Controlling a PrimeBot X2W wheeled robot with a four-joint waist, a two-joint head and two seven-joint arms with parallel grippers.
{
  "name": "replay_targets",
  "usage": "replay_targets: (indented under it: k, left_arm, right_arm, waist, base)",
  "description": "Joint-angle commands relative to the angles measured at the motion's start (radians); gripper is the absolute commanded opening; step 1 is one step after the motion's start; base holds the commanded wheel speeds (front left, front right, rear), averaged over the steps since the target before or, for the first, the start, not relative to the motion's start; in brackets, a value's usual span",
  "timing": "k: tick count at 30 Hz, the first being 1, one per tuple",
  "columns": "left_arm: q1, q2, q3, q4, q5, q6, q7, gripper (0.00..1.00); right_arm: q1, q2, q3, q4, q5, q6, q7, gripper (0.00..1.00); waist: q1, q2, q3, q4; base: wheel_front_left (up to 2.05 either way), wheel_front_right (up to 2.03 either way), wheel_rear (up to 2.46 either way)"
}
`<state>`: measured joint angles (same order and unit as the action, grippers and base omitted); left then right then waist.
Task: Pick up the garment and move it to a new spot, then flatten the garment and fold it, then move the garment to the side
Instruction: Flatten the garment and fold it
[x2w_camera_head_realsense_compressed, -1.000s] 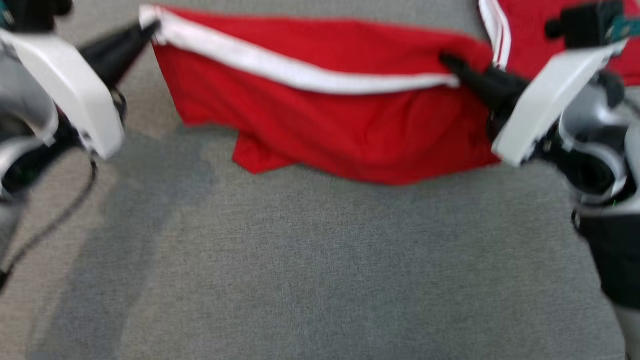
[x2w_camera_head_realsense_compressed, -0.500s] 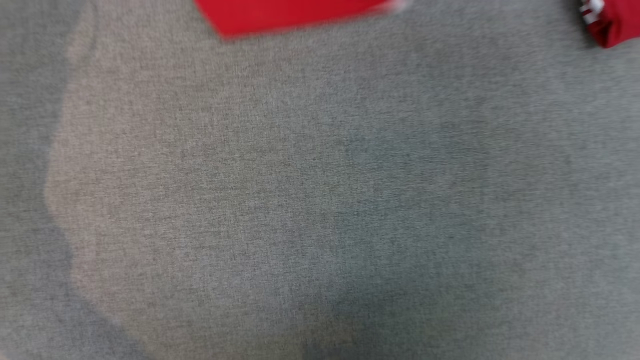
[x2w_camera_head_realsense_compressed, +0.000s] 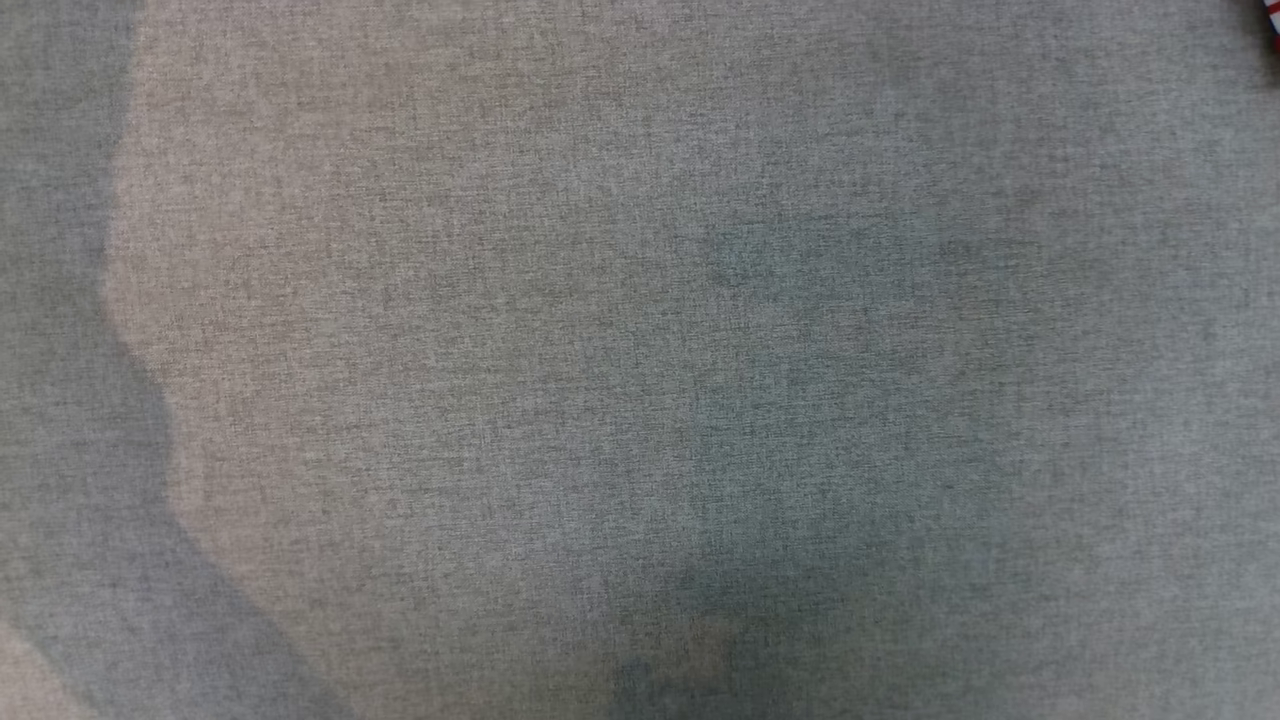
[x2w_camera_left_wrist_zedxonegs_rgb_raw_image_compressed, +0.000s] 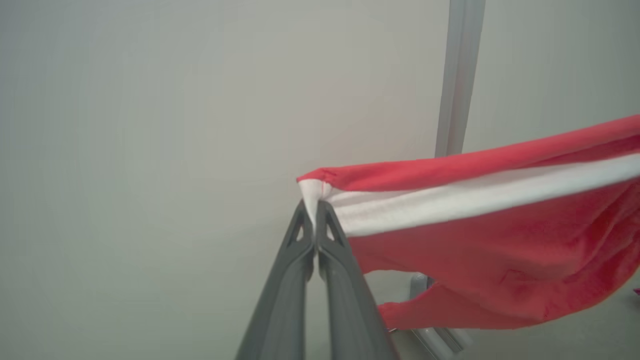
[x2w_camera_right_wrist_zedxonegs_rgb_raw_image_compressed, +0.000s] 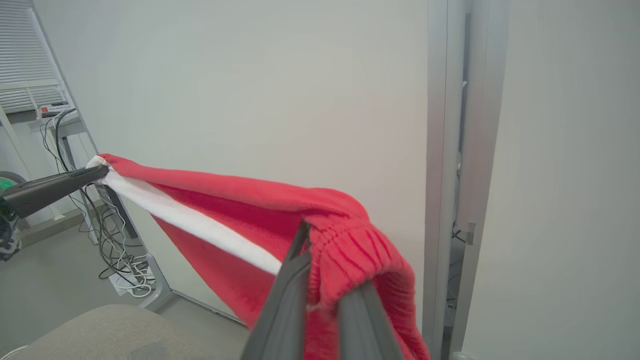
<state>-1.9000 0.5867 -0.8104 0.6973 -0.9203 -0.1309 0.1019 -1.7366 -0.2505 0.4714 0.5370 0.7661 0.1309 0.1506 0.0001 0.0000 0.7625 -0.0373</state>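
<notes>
Red knit garment (x2w_camera_left_wrist_zedxonegs_rgb_raw_image_compressed: 490, 250), white stripe, ribbed waistband, hangs stretched. Left gripper (x2w_camera_left_wrist_zedxonegs_rgb_raw_image_compressed: 314, 212) jaws clenched on striped corner; right gripper (x2w_camera_right_wrist_zedxonegs_rgb_raw_image_compressed: 324, 270) jaws grasping waistband.

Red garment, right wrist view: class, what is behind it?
Behind the garment stands a pale wall, with a grey door frame beside it. Cables lie beyond its far end. The cloth hides part of the wall's foot.
</notes>
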Motion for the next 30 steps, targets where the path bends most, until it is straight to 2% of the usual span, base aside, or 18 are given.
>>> replay_targets:
  k: [1,7,16,20,23,30]
  left_arm:
    - [-0.01,0.008,-0.01,0.009,-0.004,0.001,-0.003,0.0]
    - [0.089,0.029,-0.168,0.022,-0.071,0.001,0.016,0.0]
    - [0.337,0.098,-0.362,-0.034,-0.242,0.001,0.063,0.0]
    - [0.446,0.128,-0.406,-0.081,-0.336,0.001,0.088,0.0]
    - [0.527,0.157,-0.432,-0.128,-0.367,0.001,0.098,0.0]
    - [0.751,0.203,-0.452,-0.232,-0.466,0.001,0.067,0.0]
  right_arm:
    - [0.007,-0.004,0.006,0.011,0.011,0.0,-0.008,0.0]
    - [0.095,-0.033,0.085,0.08,0.094,0.0,-0.027,0.0]
    - [0.342,-0.072,0.238,0.109,0.254,0.0,-0.024,0.0]
    - [0.441,-0.078,0.303,0.103,0.314,0.0,-0.009,0.0]
    - [0.514,-0.084,0.35,0.099,0.358,0.0,0.025,0.0]
    - [0.692,-0.113,0.449,0.045,0.439,0.0,0.035,0.0]
  waist:
    - [-0.0001,0.0,0.001,0.002]
    - [-0.0001,0.0,-0.025,0.008]
    - [-0.0001,0.0,-0.177,0.003]
    - [-0.0001,0.0,-0.26,-0.003]
    - [-0.0001,0.0,-0.324,-0.012]
    - [-0.0001,0.0,-0.462,-0.034]
  base:
    - [0.0,0.0,0.0]
    - [0.0,0.0,0.0]
    - [0.0,0.0,0.0]
    - [0.0,0.0,0.0]
    - [0.0,0.0,0.0]
    - [0.0,0.0,0.0]
